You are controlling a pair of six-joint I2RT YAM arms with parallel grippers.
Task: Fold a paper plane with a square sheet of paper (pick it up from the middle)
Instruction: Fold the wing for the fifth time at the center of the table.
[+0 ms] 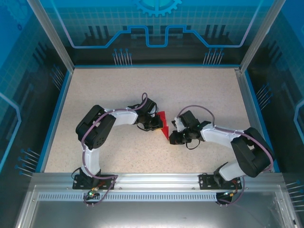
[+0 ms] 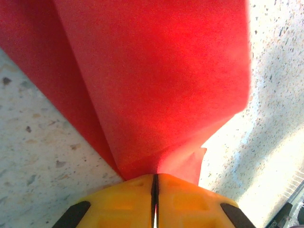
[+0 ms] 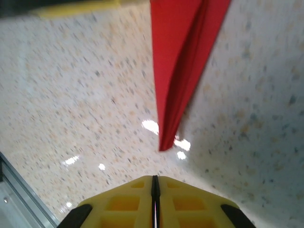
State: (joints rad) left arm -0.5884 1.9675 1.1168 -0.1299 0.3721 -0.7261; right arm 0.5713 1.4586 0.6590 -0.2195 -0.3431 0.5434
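The square sheet of paper (image 1: 164, 123) is bright red and folded into a narrow pointed shape with layered flaps, the paper plane (image 2: 156, 80). It lies mid-table between the two arms. My left gripper (image 2: 155, 176) is shut on one end of it, and the red layers fan out from its yellow fingertips (image 2: 128, 194). In the top view that left gripper (image 1: 159, 124) sits at the paper's left side. My right gripper (image 3: 155, 178) is shut with nothing in it, a short way from the paper's pointed tip (image 3: 164, 145). In the top view the right gripper (image 1: 172, 138) is by the paper's lower tip.
The speckled beige tabletop (image 1: 118, 90) has a blue border and aluminium frame posts (image 1: 52, 38) at its corners. A metal rail (image 1: 152, 178) runs along the near edge, where the arm bases are bolted. A metal edge (image 3: 19, 190) shows at the lower left of the right wrist view.
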